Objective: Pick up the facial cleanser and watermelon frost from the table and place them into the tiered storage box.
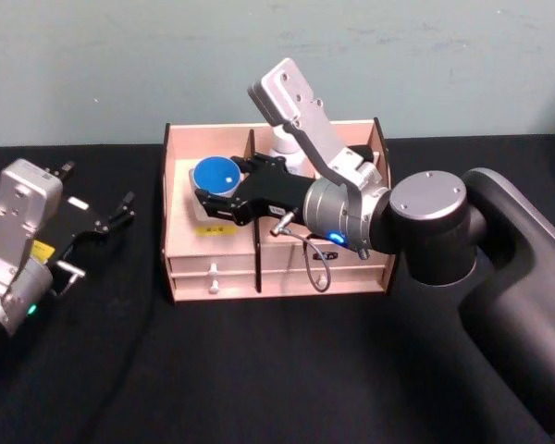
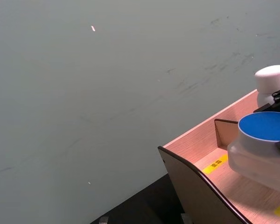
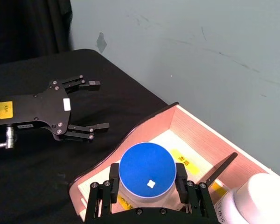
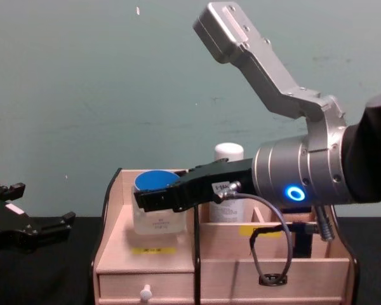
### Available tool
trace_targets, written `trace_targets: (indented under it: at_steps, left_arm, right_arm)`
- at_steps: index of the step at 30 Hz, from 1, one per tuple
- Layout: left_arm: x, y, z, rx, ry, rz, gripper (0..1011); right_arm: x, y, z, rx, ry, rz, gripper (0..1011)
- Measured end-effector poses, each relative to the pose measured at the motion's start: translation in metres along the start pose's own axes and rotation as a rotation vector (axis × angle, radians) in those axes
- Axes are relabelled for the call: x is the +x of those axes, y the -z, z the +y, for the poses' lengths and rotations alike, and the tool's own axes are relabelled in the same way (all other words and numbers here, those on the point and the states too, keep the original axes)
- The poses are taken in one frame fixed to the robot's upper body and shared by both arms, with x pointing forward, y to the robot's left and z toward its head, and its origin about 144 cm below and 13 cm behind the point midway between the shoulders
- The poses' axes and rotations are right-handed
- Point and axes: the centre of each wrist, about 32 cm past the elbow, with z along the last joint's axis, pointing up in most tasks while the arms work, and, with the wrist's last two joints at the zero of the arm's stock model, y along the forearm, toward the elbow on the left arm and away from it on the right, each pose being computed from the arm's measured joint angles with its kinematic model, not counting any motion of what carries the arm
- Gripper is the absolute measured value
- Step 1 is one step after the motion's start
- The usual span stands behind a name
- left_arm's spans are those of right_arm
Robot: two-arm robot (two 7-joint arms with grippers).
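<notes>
wall (image 1: pixel 444 55): pale green, scuffed | table (image 1: pixel 259 370): black cloth

A clear plastic jar with a round blue lid (image 1: pixel 214 175), a white-capped bottle (image 4: pixel 228 152), a pale pink-beige wooden tiered storage box with yellow labels (image 1: pixel 277 268), a black cloth-covered surface (image 1: pixel 259 370).

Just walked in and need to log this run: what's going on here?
The right claw is reaching over the tiered storage box, with its fingers on either side of a blue-lidded clear jar in the box's left compartment. A white-capped bottle already stands in the compartment behind. The left claw hangs open over the black table to the box's left, holding nothing.
</notes>
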Motion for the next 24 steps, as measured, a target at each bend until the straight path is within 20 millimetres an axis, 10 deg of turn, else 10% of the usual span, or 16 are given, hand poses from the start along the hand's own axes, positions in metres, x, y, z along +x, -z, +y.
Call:
trace_targets:
  at_steps: [24]
  left_arm:
    - [0.0,0.0,0.0,0.0,0.0,0.0,1001]
  right_arm:
    - [0.007,0.005,0.017,-0.025,-0.005,0.018,723]
